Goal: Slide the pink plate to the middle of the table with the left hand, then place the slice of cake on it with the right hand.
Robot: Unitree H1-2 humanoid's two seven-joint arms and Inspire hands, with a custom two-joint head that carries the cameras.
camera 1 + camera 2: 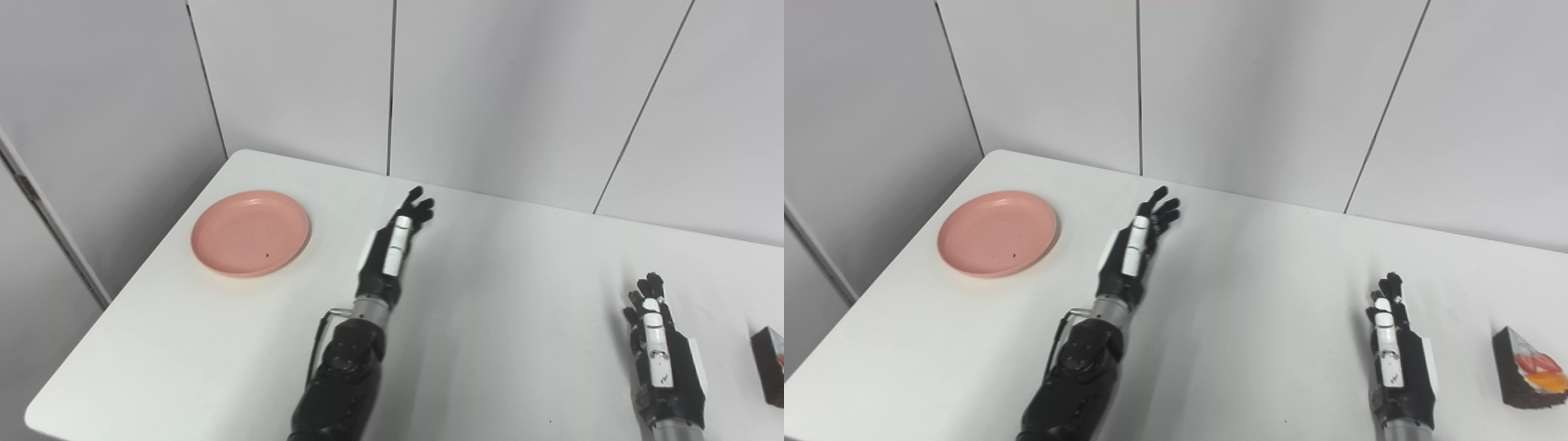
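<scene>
The pink plate (250, 233) lies flat and empty at the table's far left. My left hand (395, 245) is stretched out over the table to the right of the plate, a hand's width from its rim, fingers extended and apart, holding nothing. The slice of cake (1528, 375), dark with red and orange topping, sits at the right near the table's front; in the left eye view only its edge (773, 364) shows. My right hand (1393, 349) rests open just left of the cake, apart from it.
The white table (502, 275) has a rounded far-left corner and its left edge drops off close beside the plate. Grey wall panels (490, 92) stand right behind the table's back edge.
</scene>
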